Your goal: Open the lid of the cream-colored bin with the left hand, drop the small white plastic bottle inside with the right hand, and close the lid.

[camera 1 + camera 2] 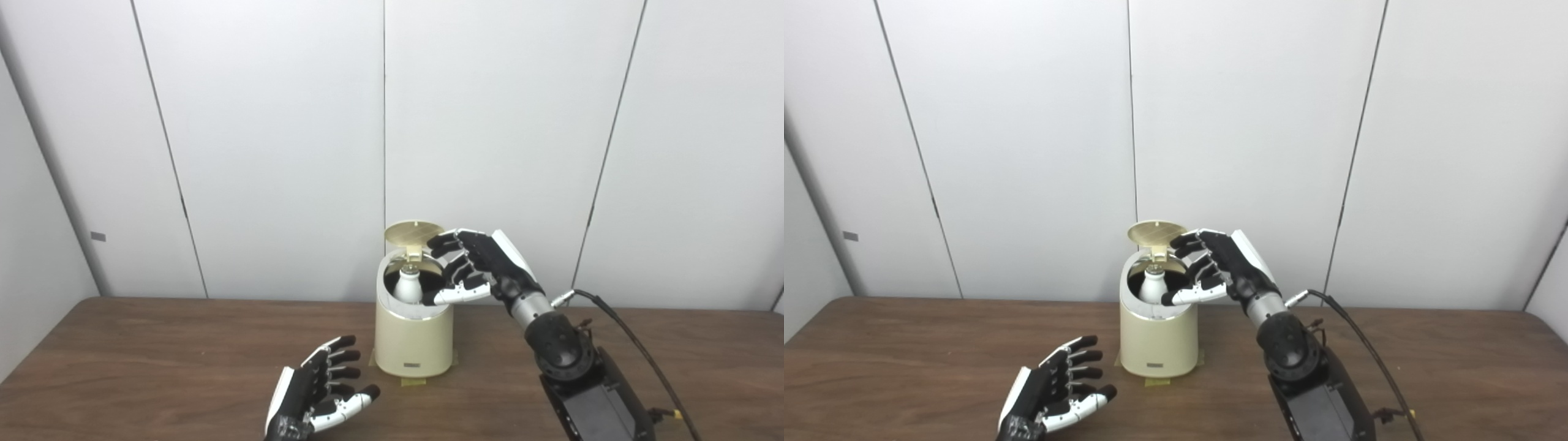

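Left hand low, fingers spread and empty; right hand raised, fingers loosely curled, wrist bent.

Cream-colored bin with gold lid and dark interior; white bottle inside it. Black-and-white hands, left and right. Brown wood-grain table; pale grey wall behind the bin.

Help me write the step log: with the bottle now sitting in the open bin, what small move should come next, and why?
Probably draw the right hand back from the rim. The small white plastic bottle stands inside the cream-colored cylindrical bin, and that hand's fingers are curled, holding nothing. The round gold-toned lid is up, and the open left hand waits low over the table, so clearing the opening lets the lid close.
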Controlling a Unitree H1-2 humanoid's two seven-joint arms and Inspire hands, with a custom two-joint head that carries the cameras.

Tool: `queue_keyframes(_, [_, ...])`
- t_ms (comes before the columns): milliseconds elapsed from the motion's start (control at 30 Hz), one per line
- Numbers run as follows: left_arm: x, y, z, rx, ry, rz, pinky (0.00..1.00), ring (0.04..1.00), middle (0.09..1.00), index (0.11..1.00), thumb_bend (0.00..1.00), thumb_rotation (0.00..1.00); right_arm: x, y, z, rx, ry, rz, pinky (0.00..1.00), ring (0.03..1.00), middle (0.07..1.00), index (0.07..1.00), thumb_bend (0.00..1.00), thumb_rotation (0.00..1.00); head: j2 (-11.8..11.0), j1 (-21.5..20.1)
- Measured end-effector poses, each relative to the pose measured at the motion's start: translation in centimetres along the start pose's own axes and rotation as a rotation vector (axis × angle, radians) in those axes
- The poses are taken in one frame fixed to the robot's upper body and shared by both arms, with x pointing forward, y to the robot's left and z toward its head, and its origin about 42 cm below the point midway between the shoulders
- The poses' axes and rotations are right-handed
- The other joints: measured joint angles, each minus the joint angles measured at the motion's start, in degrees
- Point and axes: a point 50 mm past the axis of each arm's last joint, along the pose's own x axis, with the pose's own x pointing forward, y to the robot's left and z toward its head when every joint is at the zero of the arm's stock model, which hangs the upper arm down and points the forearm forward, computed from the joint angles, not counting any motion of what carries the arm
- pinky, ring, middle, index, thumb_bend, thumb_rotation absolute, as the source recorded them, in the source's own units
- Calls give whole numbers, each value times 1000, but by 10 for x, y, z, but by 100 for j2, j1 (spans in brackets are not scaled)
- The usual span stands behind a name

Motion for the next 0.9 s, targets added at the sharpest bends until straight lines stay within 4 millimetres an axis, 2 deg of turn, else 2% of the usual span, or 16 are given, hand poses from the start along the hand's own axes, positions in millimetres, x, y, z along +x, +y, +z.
queue_keyframes(167, [0, 1, 0, 1, 0, 3, 629, 706, 772, 839, 691, 78, -19, -24, -1, 24, -30, -73, 381, 479, 575, 628, 809, 79, -9, -9])
queue_keyframes(300, [0, 3, 0, 5, 0, 4, 631, 707, 771, 840, 695, 94, -33, -43, -13, 63, -37, -118, 391, 465, 538, 596, 813, 54, -9, -44])
queue_keyframes(367, [0, 4, 0, 4, 0, 5, 634, 709, 772, 841, 697, 99, -41, -48, -20, 80, -32, -131, 350, 447, 545, 606, 797, 68, -9, -53])
queue_keyframes(467, [0, 5, 0, 7, -1, 6, 639, 711, 775, 845, 698, 117, -64, -48, -30, 134, -15, -149, 353, 469, 581, 645, 773, 59, -9, -53])
queue_keyframes(667, [0, 7, 0, 16, -1, 6, 644, 709, 775, 844, 699, 124, -103, -37, -65, 219, 83, -149, 415, 526, 649, 694, 746, 34, -9, -53])
queue_keyframes(900, [0, 8, 3, 15, -13, 6, 631, 705, 774, 842, 697, 112, -116, -33, -76, 286, 106, -173, 443, 535, 674, 717, 752, 39, -18, 26])
